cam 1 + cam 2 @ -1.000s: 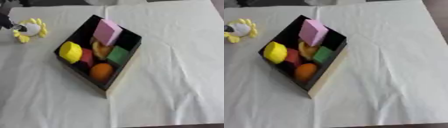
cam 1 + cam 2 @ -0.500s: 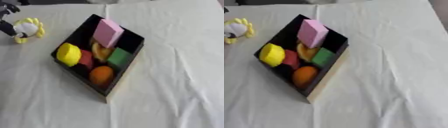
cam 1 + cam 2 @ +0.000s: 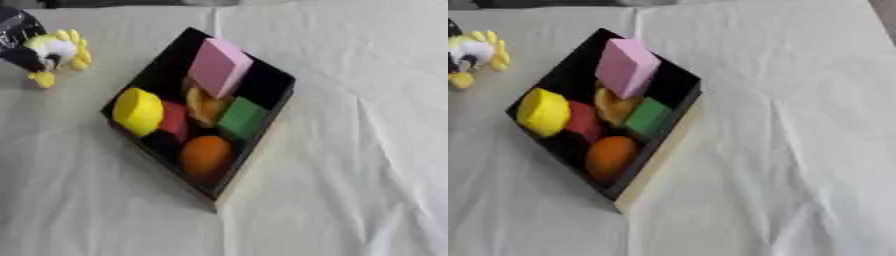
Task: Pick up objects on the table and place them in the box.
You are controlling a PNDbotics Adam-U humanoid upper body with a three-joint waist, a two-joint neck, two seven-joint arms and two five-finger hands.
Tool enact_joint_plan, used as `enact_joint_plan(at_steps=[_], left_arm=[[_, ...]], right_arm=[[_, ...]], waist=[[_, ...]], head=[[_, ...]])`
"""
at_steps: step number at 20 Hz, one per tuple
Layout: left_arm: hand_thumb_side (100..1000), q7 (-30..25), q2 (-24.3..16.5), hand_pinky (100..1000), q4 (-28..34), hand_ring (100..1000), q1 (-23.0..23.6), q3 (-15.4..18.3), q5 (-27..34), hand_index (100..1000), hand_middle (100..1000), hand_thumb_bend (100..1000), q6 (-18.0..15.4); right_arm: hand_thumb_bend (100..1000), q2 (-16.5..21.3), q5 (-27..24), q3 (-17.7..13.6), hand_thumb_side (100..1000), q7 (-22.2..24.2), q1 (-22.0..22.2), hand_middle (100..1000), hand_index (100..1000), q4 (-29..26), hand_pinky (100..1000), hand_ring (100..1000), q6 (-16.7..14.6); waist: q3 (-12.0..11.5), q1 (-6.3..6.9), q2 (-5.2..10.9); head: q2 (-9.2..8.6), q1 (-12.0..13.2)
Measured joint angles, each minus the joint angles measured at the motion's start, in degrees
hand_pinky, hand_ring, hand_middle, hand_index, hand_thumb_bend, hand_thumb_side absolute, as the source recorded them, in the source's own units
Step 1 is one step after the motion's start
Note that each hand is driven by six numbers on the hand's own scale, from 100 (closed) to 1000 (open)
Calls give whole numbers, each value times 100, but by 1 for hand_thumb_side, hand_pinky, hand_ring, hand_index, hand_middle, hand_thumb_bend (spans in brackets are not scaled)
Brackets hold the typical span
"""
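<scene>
White cloth is covering the table point(image 3: 350, 200); left hand point(image 3: 19, 35) is at the yellow toy point(image 3: 61, 47) far left, well apart from the box point(image 3: 262, 145). Crowded box risks it bouncing out.

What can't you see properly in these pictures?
- Left hand: cut off by the left eye view's left edge, so the arm behind it can't be seen.
- Yellow and white toy: too blurred to name, and whether the hand holds it can't be told.
- Right hand: in neither view.
- Box bottom: hidden under the pink block and other pieces.
</scene>
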State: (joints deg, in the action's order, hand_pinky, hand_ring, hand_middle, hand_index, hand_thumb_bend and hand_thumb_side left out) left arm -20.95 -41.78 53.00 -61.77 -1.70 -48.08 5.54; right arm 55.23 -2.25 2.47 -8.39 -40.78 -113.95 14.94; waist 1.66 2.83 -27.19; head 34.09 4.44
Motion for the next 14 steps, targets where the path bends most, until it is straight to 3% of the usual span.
enact_joint_plan(at_steps=[5,9,14], left_arm=[[100,131,0,645,1329,478,-24,-318,385,461,351,253,-271],[100,-199,0,649,2735,486,-67,-744,960,462,370,253,-473],[100,-702,4,656,4198,490,-104,-1299,1714,463,372,234,-367]], right_arm=[[100,0,-28,0,322,8,9,685,710,0,816,734,-10],[100,-1,-40,2,314,35,27,686,710,0,816,735,-35],[100,-7,-41,11,306,91,-7,687,711,-1,817,736,-43]], waist=[[-70,0,26],[-99,0,231],[-97,2,304]], head=[[83,-34],[125,-137],[174,-280]])
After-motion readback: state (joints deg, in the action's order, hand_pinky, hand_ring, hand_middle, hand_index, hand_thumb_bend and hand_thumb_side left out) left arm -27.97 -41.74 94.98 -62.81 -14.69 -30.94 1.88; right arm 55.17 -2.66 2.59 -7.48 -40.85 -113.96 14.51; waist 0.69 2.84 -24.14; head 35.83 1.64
